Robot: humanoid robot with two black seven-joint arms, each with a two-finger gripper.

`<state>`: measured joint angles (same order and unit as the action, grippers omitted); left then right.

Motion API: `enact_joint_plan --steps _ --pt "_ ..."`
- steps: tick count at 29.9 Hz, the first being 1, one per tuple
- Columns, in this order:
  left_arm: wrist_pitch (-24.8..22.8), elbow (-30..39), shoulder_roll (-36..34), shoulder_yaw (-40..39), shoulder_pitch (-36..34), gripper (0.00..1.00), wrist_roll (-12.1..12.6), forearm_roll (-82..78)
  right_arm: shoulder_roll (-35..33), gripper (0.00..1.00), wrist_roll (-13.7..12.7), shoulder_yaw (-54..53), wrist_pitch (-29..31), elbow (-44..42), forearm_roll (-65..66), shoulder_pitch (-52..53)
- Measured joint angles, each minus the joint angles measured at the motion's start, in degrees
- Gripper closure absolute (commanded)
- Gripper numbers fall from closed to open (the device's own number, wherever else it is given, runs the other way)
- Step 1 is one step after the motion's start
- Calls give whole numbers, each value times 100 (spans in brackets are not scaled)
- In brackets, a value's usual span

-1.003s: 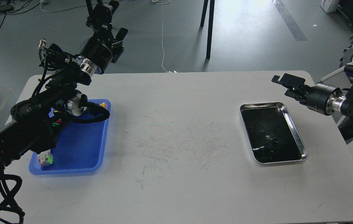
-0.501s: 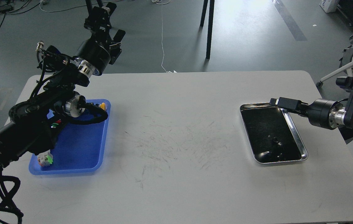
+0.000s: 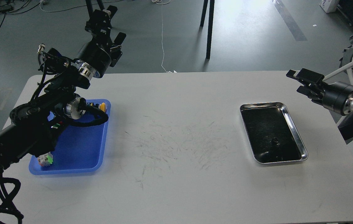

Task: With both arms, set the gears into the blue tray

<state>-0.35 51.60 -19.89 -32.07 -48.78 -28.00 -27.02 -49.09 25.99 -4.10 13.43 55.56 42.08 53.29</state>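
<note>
The blue tray (image 3: 80, 146) lies at the table's left, partly covered by my left arm. My left gripper (image 3: 109, 26) hangs high beyond the table's far left edge, open and holding nothing. One tiny black gear (image 3: 275, 141) lies in the shiny steel tray (image 3: 291, 119) at the right. My right gripper (image 3: 300, 83) hovers above the table's far right corner, beyond and to the right of the steel tray. Its fingers are apart and hold nothing.
The blue tray holds a yellow piece (image 3: 102, 106), a green and white piece (image 3: 45, 159) and small red and green bits (image 3: 56, 125) under my arm. Scuff marks (image 3: 179, 143) cover the table's middle. Dark table legs (image 3: 209, 28) stand on the floor behind.
My right gripper dipped to the steel tray's far edge half a second ago, then rose and pulled back to the right. My left arm has barely shifted.
</note>
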Motion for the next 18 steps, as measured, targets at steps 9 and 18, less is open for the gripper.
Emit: enact_joint_plan --steps 9,18 --pt "0 0 -11 -8 9 2 0 3 18 2 13 418 71 148 657 -15" --pt "-8 0 42 -10 34 2 0 -10 9 2 30 475 71 130 2136 25"
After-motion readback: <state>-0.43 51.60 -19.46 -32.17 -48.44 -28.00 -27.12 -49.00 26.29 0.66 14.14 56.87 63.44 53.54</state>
